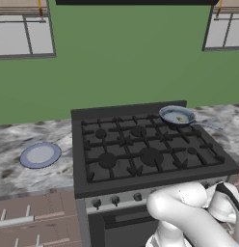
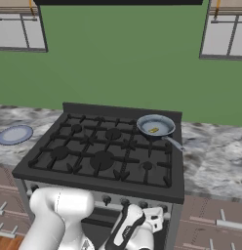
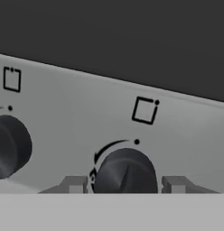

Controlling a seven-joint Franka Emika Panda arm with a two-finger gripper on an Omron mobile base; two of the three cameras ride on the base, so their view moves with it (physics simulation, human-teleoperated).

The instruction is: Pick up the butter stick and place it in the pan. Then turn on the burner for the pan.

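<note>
Now jaws spread wide either side of knob (image 3: 125,171); butter stick (image 1: 179,118) in pan (image 1: 177,115).

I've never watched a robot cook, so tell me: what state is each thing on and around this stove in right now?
butter stick: lying inside the pan
pan: on the back right burner
plate: bare, on the left counter
gripper: open, fingers either side of a stove knob

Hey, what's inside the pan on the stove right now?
The pan on the stove's back right burner holds the butter stick, a small yellow bar lying on its floor. The pan covers the burner cap beneath it, but no flame shows around it.
</note>
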